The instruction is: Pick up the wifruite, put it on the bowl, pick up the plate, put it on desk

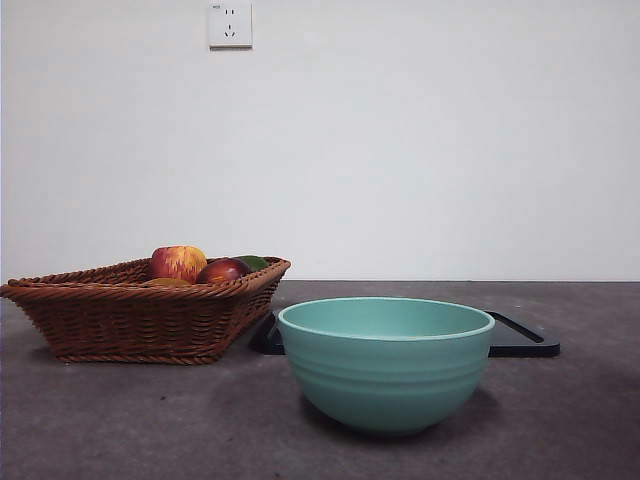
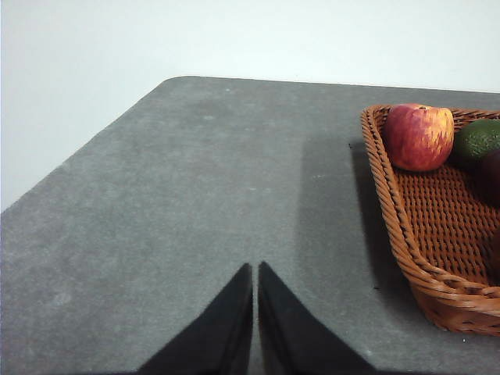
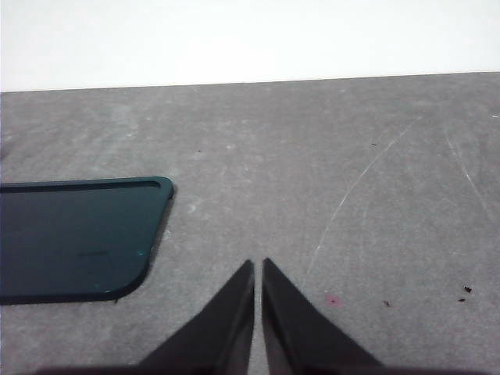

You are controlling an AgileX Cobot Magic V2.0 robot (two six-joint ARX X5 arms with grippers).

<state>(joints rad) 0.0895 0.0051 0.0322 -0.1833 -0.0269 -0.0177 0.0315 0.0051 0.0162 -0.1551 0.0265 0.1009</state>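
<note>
The teal-green bowl (image 1: 385, 365) stands empty on the dark desk (image 1: 150, 430), front and centre. A flat dark plate (image 1: 522, 340) lies behind it to the right; it also shows in the right wrist view (image 3: 70, 234). Only a sliver of the brown wifruite (image 1: 165, 283) shows above the rim of the wicker basket (image 1: 130, 320) at the left. My left gripper (image 2: 255, 267) is shut and empty over bare desk beside the basket (image 2: 437, 234). My right gripper (image 3: 258, 263) is shut and empty beside the plate. Neither arm shows in the front view.
The basket also holds a red-yellow apple (image 1: 178, 262) (image 2: 418, 137), a dark red fruit (image 1: 222, 271) and a green fruit (image 1: 254, 262) (image 2: 480, 141). A white wall with a socket (image 1: 230, 25) stands behind the desk.
</note>
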